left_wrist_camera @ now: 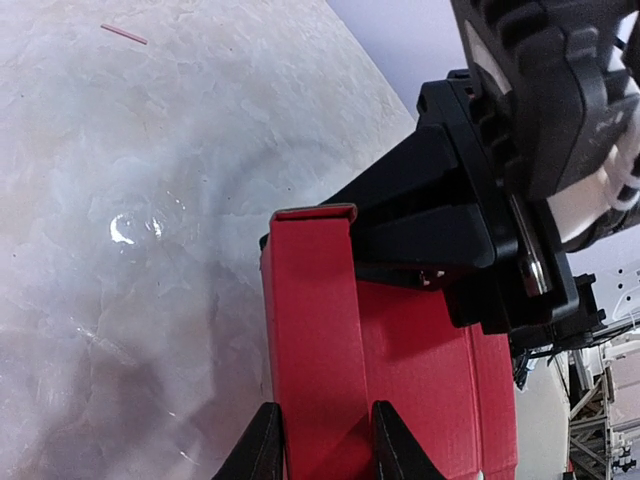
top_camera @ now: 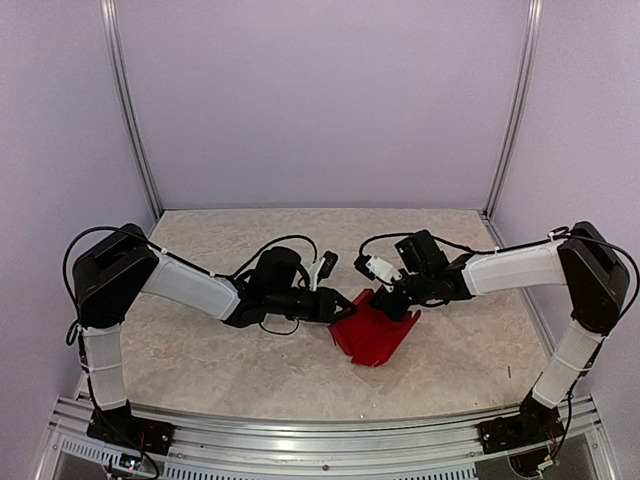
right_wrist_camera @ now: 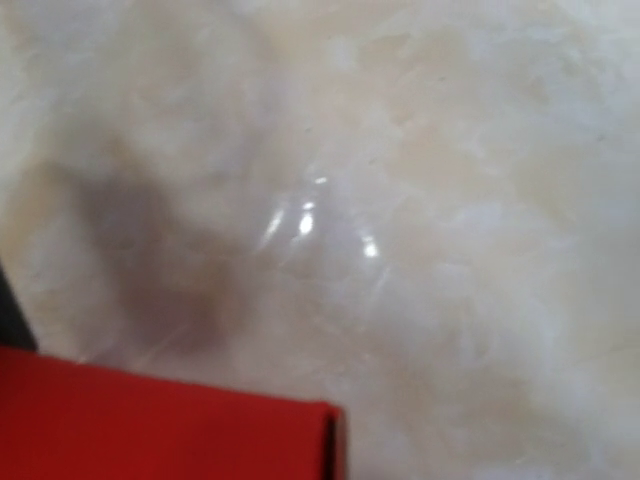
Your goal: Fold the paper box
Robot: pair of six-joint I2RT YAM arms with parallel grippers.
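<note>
Since our right gripper is clamped on a flap of the paper box (left_wrist_camera: 425,390) for creasing, our left gripper probably just braces it, though its jaws are part open.

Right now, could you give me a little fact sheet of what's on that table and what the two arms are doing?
Object: paper box, red card, partly folded
Surface: pale marbled table
Position: mid-table, between both arms
Left jaws: part open around a flap of the box
Right jaws: at the box's far edge, closed on a flap
Stage: fold not finished
</note>
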